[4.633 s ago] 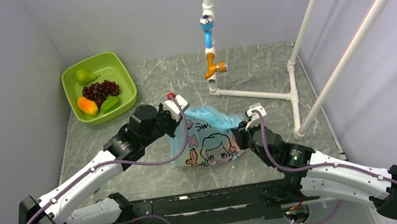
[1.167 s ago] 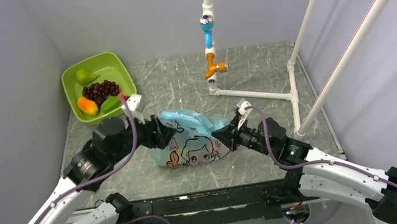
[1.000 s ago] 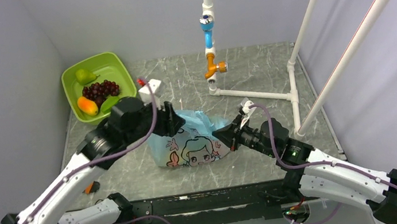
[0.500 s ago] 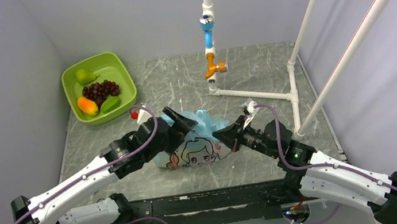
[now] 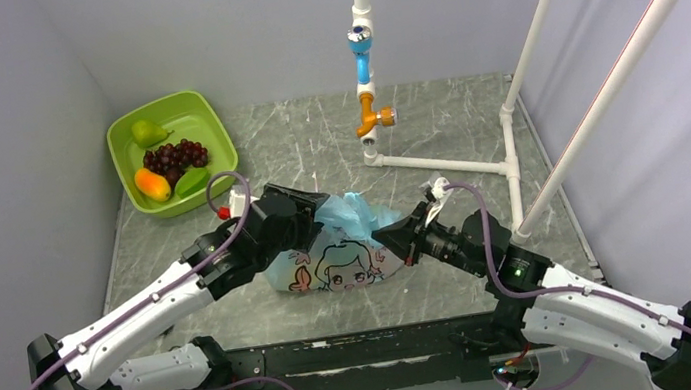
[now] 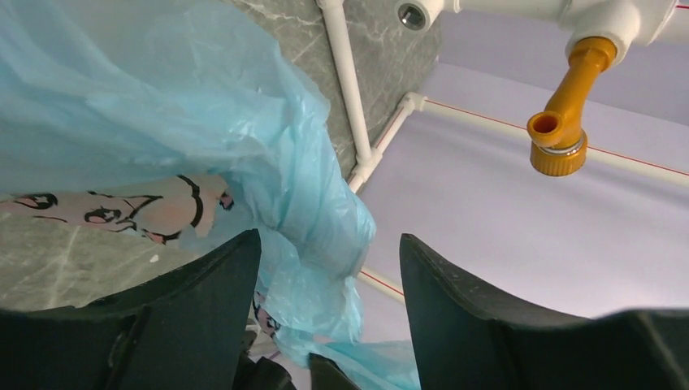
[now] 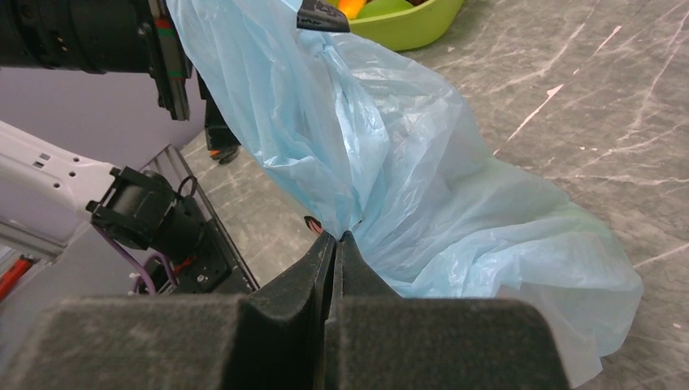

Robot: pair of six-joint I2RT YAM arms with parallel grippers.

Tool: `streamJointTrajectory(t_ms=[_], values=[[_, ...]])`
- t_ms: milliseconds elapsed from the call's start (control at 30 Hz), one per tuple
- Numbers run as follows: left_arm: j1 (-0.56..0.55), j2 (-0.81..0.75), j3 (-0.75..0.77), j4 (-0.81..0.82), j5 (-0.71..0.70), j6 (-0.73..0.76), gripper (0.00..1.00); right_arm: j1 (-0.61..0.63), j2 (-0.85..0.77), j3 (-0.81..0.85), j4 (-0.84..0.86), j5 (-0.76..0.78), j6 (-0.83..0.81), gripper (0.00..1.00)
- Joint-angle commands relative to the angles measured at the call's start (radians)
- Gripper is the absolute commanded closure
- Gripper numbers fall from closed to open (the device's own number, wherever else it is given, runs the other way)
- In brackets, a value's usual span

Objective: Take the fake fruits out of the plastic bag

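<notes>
Pinching the plastic bag's (image 5: 344, 256) right-side film, R hand (image 7: 337, 236) was pressed shut, prob. anchoring it mid-worktop (image 5: 453, 120). L hand (image 6: 325, 244), fingers spread, straddled the bunched mouth w/o gripping, likely to widen it. Fake fruits inside: hidden. Far left, green tub (image 5: 211, 122) held an orange fruit (image 5: 151, 184) and a green fruit (image 5: 190, 181).

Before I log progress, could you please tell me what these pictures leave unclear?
- What is in the bag: in every view, its film hides it.
- The left tool: in the wrist view, whether it touches the film is unclear.
- The tub: in the right wrist view, the top edge cuts it off.
</notes>
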Motion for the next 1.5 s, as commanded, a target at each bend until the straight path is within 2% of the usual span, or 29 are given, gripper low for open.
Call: streamJointTrajectory(t_ms=[0,67,167,267,300,333,367,400,533,633,700,767,800,900,967,1000,1067,1167,1233,1333,1467], values=[[0.013,0.018,0.004,0.071,0.046,-0.041,0.32,0.000,0.026,-0.005,0.032,0.005,-0.022,1.00],[0.020,0.028,-0.012,0.133,0.064,0.000,0.40,0.000,0.046,0.000,0.036,0.010,-0.027,1.00],[0.052,0.035,-0.040,0.200,0.122,0.070,0.59,-0.001,0.057,0.017,0.010,0.036,-0.020,1.00],[0.096,0.023,-0.085,0.277,0.208,0.131,0.64,0.000,0.027,0.013,-0.010,0.075,-0.011,1.00],[0.115,0.018,-0.101,0.301,0.244,0.143,0.72,0.000,0.015,0.010,-0.017,0.080,-0.009,1.00],[0.130,0.009,-0.120,0.325,0.276,0.153,0.86,0.000,0.004,0.011,-0.029,0.086,-0.009,1.00],[0.143,-0.003,-0.139,0.349,0.298,0.170,0.95,0.000,-0.009,0.013,-0.047,0.103,-0.008,1.00],[0.159,-0.019,-0.155,0.371,0.319,0.195,1.00,0.000,-0.023,0.013,-0.072,0.127,-0.001,1.00],[0.251,-0.116,-0.228,0.538,0.470,0.408,1.00,0.000,-0.127,-0.027,-0.193,0.264,0.065,1.00],[0.325,-0.242,-0.279,0.644,0.601,0.610,1.00,-0.001,-0.214,-0.079,-0.262,0.284,0.117,1.00],[0.355,-0.312,-0.279,0.574,0.623,0.675,1.00,0.000,-0.250,-0.103,-0.298,0.241,0.170,1.00],[0.384,-0.361,-0.291,0.510,0.653,0.676,1.00,0.000,-0.261,-0.132,-0.307,0.175,0.214,0.99],[0.389,-0.378,-0.312,0.517,0.672,0.654,1.00,-0.001,-0.260,-0.152,-0.297,0.117,0.230,0.96],[0.391,-0.401,-0.401,0.692,0.771,0.581,1.00,0.000,-0.223,-0.170,-0.255,-0.033,0.224,0.81],[0.390,-0.394,-0.436,0.768,0.824,0.552,1.00,0.001,-0.196,-0.117,-0.312,-0.054,0.216,0.71],[0.391,-0.387,-0.440,0.774,0.843,0.550,1.00,-0.001,-0.185,-0.079,-0.365,-0.037,0.217,0.62],[0.391,-0.383,-0.434,0.755,0.864,0.574,1.00,-0.001,-0.150,0.014,-0.477,0.017,0.224,0.38],[0.390,-0.398,-0.437,0.734,0.870,0.604,1.00,0.000,-0.070,0.171,-0.652,0.108,0.227,0.19],[0.390,-0.414,-0.445,0.724,0.865,0.617,1.00,-0.002,-0.023,0.297,-0.746,0.173,0.254,0.03],[0.391,-0.430,-0.447,0.683,0.847,0.637,1.00,-0.002,0.054,0.448,-0.826,0.215,0.256,0.01],[0.391,-0.427,-0.435,0.670,0.839,0.661,1.00,-0.002,0.169,0.594,-0.845,0.130,0.261,0.01]])
